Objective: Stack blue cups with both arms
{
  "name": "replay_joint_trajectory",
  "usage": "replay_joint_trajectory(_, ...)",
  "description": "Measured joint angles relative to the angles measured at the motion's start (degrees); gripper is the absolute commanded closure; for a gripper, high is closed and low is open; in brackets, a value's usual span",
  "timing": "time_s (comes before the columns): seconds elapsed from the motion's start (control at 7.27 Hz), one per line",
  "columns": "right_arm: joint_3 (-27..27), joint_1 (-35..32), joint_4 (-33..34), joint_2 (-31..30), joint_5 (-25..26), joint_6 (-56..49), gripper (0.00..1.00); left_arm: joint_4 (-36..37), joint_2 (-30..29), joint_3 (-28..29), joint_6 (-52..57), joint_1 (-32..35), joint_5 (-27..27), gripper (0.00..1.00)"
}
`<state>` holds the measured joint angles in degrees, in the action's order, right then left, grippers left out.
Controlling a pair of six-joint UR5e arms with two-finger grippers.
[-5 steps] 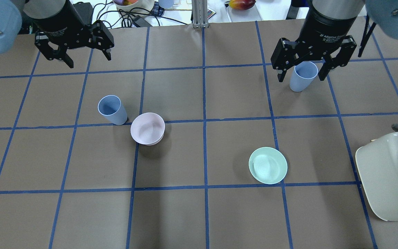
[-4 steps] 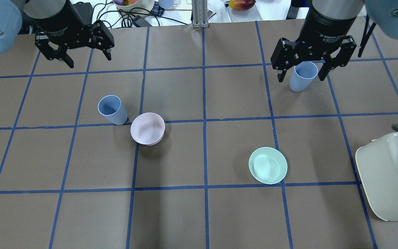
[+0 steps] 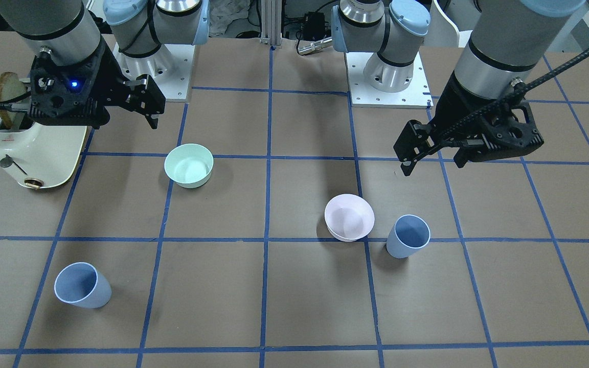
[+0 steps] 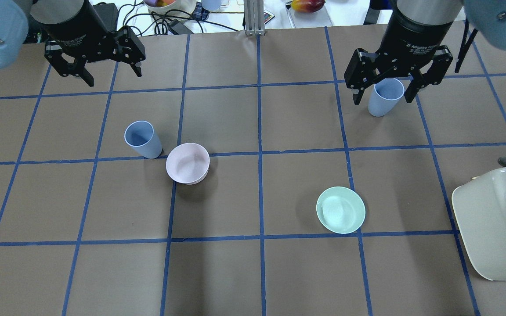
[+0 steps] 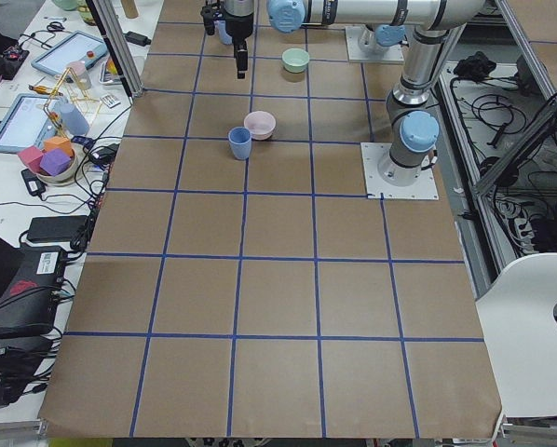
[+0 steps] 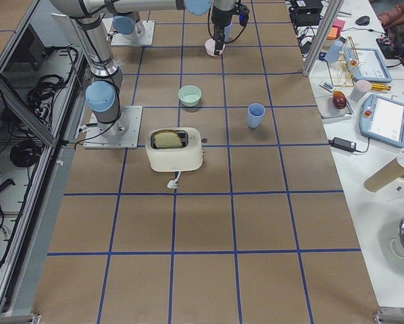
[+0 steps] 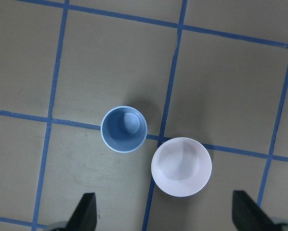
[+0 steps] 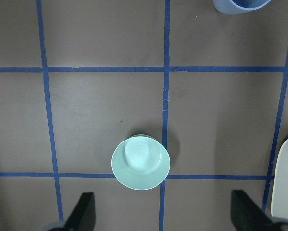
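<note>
Two pale blue cups stand upright on the table. One cup (image 4: pixel 142 139) is at mid-left, right beside the pink bowl (image 4: pixel 187 163); in the left wrist view this cup (image 7: pixel 124 129) lies ahead of the fingers. The other cup (image 4: pixel 384 97) is at the far right; it shows at the front left in the front-facing view (image 3: pixel 82 285). My left gripper (image 4: pixel 114 77) is open and empty, high above the table. My right gripper (image 4: pixel 383 99) is open and empty, also high; its wrist view shows that cup (image 8: pixel 240 5) only at the top edge.
A mint green bowl (image 4: pixel 340 210) sits right of centre, below my right gripper (image 8: pixel 163 216) in its wrist view. A cream toaster (image 4: pixel 494 224) with a slice of bread stands at the near right edge. Clutter lies beyond the table's far edge.
</note>
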<state>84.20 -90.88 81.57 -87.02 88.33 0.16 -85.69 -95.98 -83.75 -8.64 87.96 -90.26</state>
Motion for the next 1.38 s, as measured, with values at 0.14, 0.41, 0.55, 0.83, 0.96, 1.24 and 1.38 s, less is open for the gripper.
replay_joint_trajectory(0.14, 0.0, 0.0, -0.01, 0.01, -0.02, -0.02, 0.0, 0.02, -0.22, 0.0, -0.04, 0.01, 0.0, 0.0)
replay_joint_trajectory(0.41, 0.06, 0.0, 0.0, 0.04, -0.15, 0.07, 0.0, 0.07, -0.07, -0.18, -0.08, 0.01, 0.04, 0.0)
replay_joint_trajectory(0.55, 0.07, 0.01, 0.04, 0.07, -0.16, 0.07, 0.0, 0.08, -0.03, -0.45, -0.14, 0.02, -0.02, 0.0)
replay_joint_trajectory(0.83, 0.09, 0.18, 0.13, 0.28, -0.3, 0.03, 0.0, 0.53, -0.23, -1.58, -0.11, 0.02, -0.11, 0.0)
replay_joint_trajectory(0.96, 0.07, 0.41, 0.2, 0.37, -0.25, -0.15, 0.0, 0.79, -1.07, -2.05, 0.23, -0.04, 0.08, 0.0)
replay_joint_trajectory(1.24, -0.04, 1.61, 0.28, 0.53, -0.14, -0.66, 0.0, 3.35, -4.57, -4.17, 0.99, -0.31, 0.28, 0.0)
replay_joint_trajectory(1.38, -0.06, 2.31, 0.58, 0.78, -0.14, -0.65, 0.0, 6.48, -6.92, -5.94, 1.5, -0.45, 0.18, 0.0)
